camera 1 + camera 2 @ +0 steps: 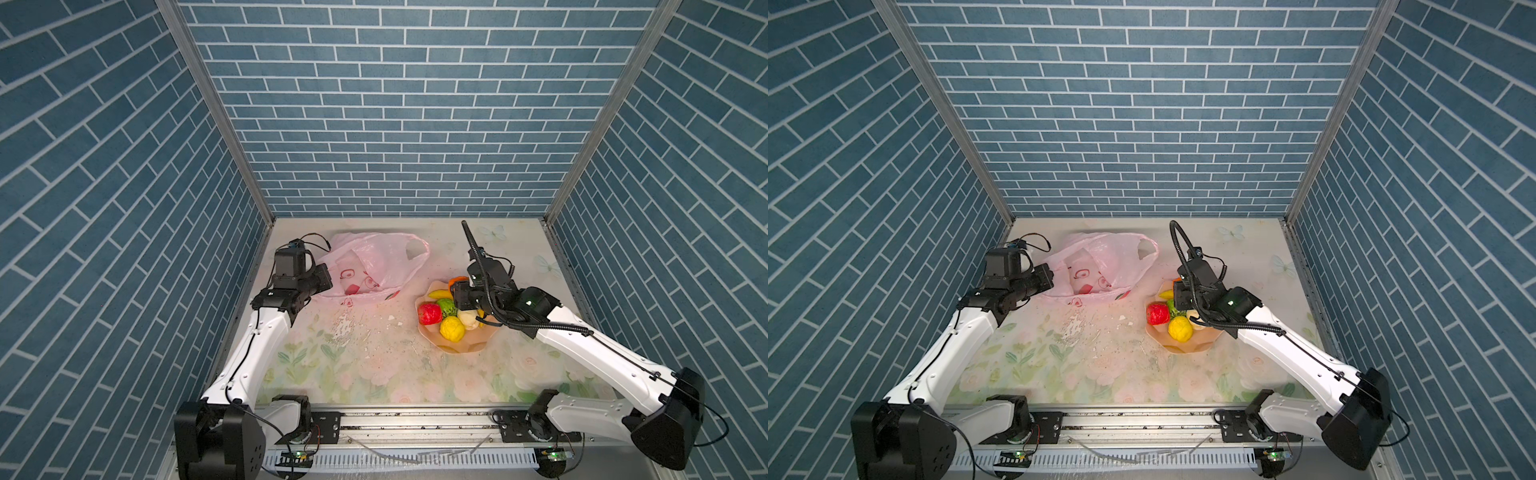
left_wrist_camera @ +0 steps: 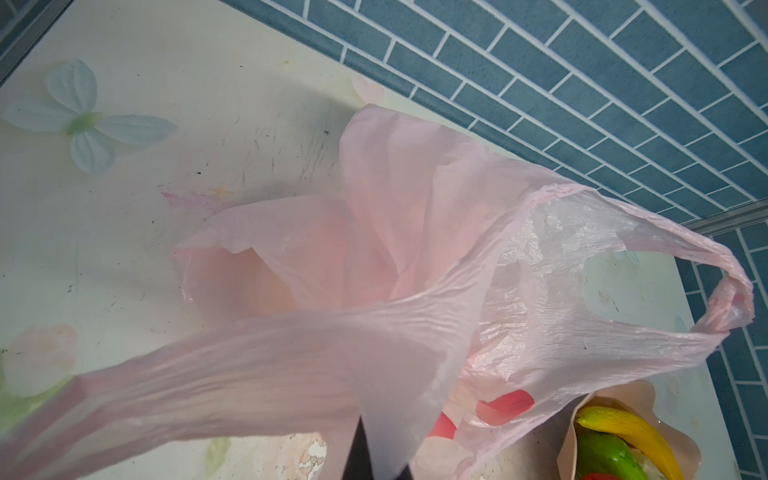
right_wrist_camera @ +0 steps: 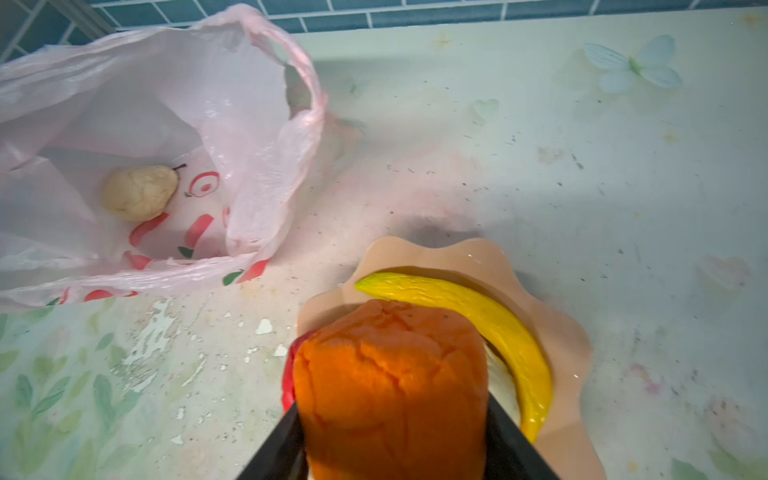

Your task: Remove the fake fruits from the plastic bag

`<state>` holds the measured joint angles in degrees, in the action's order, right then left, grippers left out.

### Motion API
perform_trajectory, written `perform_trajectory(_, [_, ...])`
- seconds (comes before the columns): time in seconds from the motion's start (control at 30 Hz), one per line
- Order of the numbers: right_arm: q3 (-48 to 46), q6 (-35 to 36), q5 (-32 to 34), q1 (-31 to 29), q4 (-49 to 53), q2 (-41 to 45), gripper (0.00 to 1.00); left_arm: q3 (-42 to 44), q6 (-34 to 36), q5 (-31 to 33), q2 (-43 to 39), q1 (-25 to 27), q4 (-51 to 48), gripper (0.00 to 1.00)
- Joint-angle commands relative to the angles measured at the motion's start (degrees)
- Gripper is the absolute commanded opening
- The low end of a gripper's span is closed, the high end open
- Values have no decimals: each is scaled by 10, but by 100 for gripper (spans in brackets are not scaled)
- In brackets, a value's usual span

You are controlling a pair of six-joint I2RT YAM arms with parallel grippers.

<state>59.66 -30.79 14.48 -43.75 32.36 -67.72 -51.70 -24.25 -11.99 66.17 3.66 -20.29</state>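
My left gripper [image 1: 326, 277] seems pinched on the bag [image 2: 415, 208], the right gripper [image 3: 395, 436] grips the orange [image 3: 390, 374] over the bowl [image 3: 557, 332]: I release next.

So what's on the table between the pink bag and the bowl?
Nothing but bare, scuffed tabletop with a few white flecks; the pink bag and the bowl lie apart. The right wrist view shows it.

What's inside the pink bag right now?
One cream-white fruit lies in the bag, seen through its open mouth. Folded plastic covers the rest; can't tell there.
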Motion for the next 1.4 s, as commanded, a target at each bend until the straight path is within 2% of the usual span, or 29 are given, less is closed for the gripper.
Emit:
perform_trajectory(0.0, [-27, 26, 10, 21, 18, 4, 37, -21, 13, -7, 3, 2, -23, 4])
perform_trajectory(0.2, [-68, 20, -22, 47, -39, -22, 37, -22, 13, -3, 2, 2, -34, 5])
perform_trajectory(0.53, [-77, 28, -47, 57, -92, -80, 38, -14, 17, 5, -3, 2, -44, 5])
perform_trajectory(0.93, [-78, 29, -64, 67, -120, -126, 39, -5, 16, 4, 0, 2, -41, 5])
perform_trajectory(1.37, [-103, 12, -67, 67, -134, -129, 44, -2, 15, 4, -3, 2, -42, 7])
